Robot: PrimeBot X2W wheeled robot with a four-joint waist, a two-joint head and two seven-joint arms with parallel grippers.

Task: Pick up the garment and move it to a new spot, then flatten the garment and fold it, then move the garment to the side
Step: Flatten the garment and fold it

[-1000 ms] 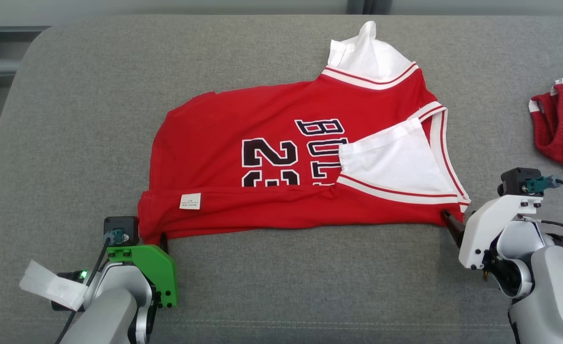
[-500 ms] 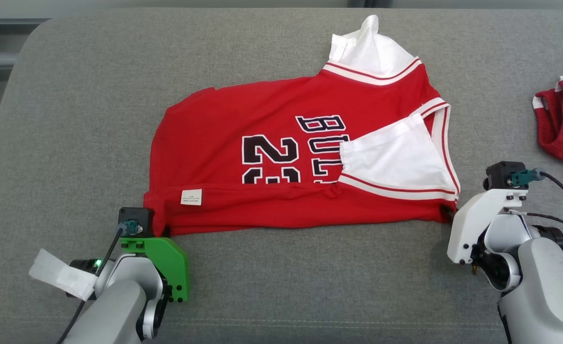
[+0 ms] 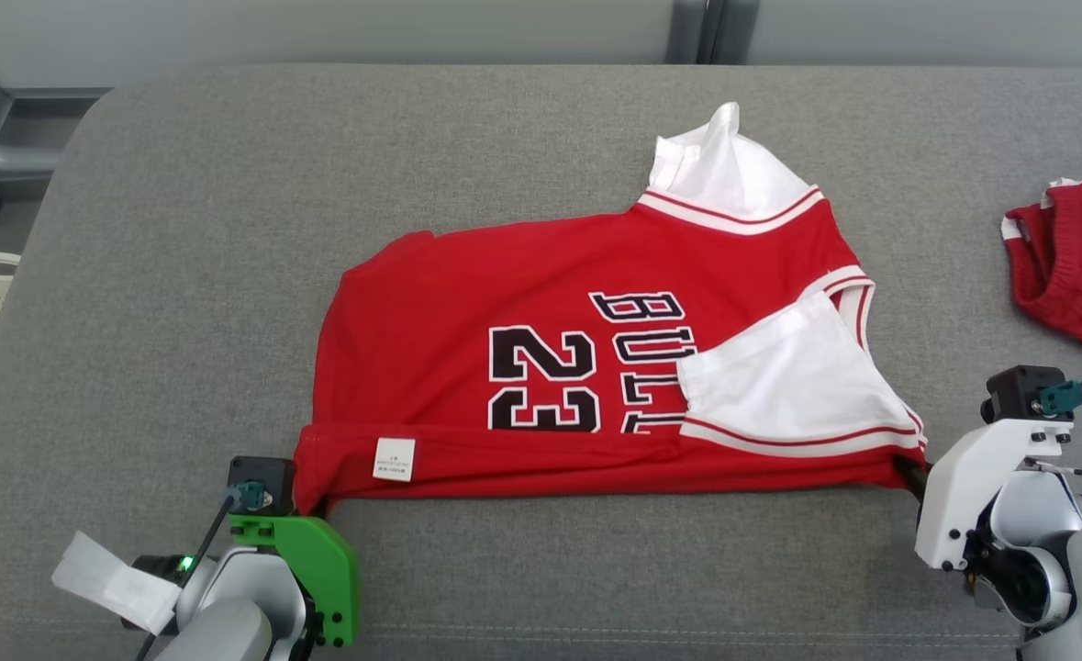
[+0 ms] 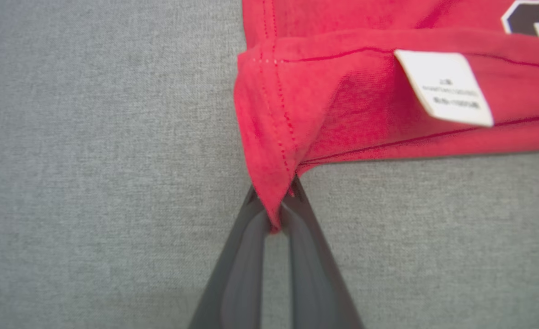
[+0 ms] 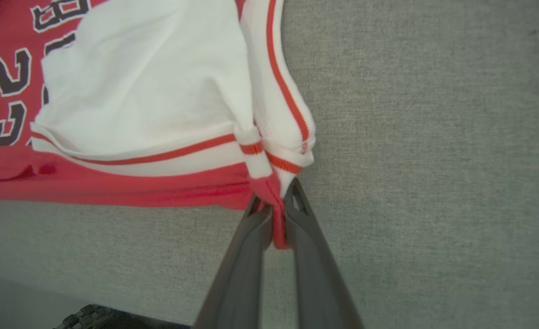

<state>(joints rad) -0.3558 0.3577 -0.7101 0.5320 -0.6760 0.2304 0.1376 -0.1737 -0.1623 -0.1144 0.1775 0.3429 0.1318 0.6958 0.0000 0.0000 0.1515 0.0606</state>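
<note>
So the red basketball jersey with white trim and a black 23 (image 3: 522, 312) is lying sideways in the middle of the grey fabric-covered tabletop (image 3: 183, 229). Its near edge is doubled over and a white care label (image 3: 394, 459) faces up.

The left gripper (image 4: 278, 214) has its jaws clenched on the hem corner, and the right gripper (image 5: 276, 219) is pinched on the striped shoulder corner. Both near corners are held, so I'd say we're in the flatten-and-fold part.

Next move is probably letting go of both corners together, leaving the jersey lying on the table.

Versus a second ago, both sets of jaws were wide open, just poking at those corners. The near edge now runs straighter, and the fold hides less of the 23. The camera also shifted, so the whole scene sits lower.

A second bundled red garment (image 3: 1068, 275) sits well off to the right.
</note>
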